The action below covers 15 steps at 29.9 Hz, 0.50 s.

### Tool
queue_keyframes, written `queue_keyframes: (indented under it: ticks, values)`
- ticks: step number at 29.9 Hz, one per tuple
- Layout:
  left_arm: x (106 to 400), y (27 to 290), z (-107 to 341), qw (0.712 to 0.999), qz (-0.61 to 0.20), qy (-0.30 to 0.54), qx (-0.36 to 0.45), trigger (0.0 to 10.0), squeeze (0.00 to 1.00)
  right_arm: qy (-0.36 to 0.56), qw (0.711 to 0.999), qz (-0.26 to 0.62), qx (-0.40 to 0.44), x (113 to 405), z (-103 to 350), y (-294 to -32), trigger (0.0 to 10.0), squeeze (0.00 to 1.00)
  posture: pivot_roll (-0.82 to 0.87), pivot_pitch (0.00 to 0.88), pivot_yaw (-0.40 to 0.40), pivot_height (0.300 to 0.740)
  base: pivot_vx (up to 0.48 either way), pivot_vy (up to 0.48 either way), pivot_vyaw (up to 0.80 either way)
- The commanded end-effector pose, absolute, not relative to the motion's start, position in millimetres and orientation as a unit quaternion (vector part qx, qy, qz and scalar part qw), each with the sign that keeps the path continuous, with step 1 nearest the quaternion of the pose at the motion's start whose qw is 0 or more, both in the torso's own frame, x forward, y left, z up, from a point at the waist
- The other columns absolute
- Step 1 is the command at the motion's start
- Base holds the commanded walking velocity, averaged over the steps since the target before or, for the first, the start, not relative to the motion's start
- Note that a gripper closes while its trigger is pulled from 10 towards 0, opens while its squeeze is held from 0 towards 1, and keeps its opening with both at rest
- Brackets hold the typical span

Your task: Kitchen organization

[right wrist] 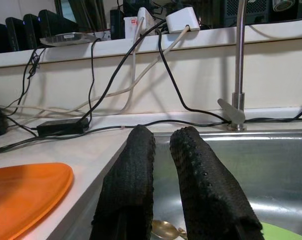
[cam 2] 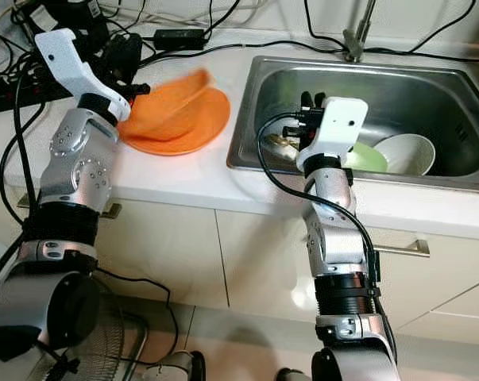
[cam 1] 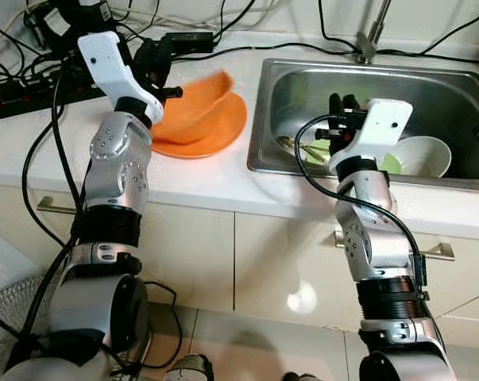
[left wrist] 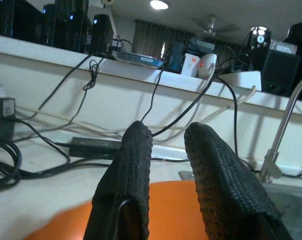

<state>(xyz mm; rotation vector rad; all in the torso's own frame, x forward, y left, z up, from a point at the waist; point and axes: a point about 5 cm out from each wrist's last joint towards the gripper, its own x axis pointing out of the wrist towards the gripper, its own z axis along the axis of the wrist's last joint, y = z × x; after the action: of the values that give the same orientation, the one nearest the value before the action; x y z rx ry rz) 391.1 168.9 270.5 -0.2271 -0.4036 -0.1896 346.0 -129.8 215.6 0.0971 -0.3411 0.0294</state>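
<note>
An orange bowl (cam 1: 193, 105) tilts, blurred, over an orange plate (cam 1: 225, 129) on the white counter left of the sink. My left gripper (cam 1: 174, 93) is at the bowl's left rim and has let go of it; in the left wrist view its fingers (left wrist: 135, 150) stand slightly apart over the orange surface (left wrist: 166, 210). My right gripper (cam 1: 340, 101) hangs shut over the left part of the steel sink (cam 1: 303, 75), holding nothing. Below it lie a gold spoon (cam 1: 291, 144), a green dish (cam 1: 392, 163) and a white bowl (cam 1: 422, 155).
A faucet (cam 1: 370, 36) rises behind the sink. A black power strip (cam 1: 32, 91), an adapter (cam 1: 187, 40) and several cables crowd the counter's back left. Cabinet drawers with metal handles (cam 1: 438, 250) run under the counter; a fan (cam 1: 5, 317) stands on the floor at left.
</note>
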Motion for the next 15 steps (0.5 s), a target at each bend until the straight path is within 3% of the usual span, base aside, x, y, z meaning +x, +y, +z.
queue_keyframes:
  ticks: [1, 15]
  values:
    - [389.0, 176.1, 269.4, 0.972, -0.08, -0.196, -0.101, 10.0, 0.0, -0.182, 0.982, 0.02, 0.053, 347.2, 223.0, -128.0, 10.0, 0.0, 0.06, 0.031, 0.036, 0.74, 0.0, 0.0, 0.0]
    - [387.8, 184.9, 258.7, 0.97, -0.04, -0.176, -0.16, 10.0, 0.0, -0.178, 0.982, 0.019, 0.055, 347.5, 219.3, -126.7, 10.0, 0.0, 0.07, 0.024, 0.039, 0.74, 0.0, 0.0, 0.0]
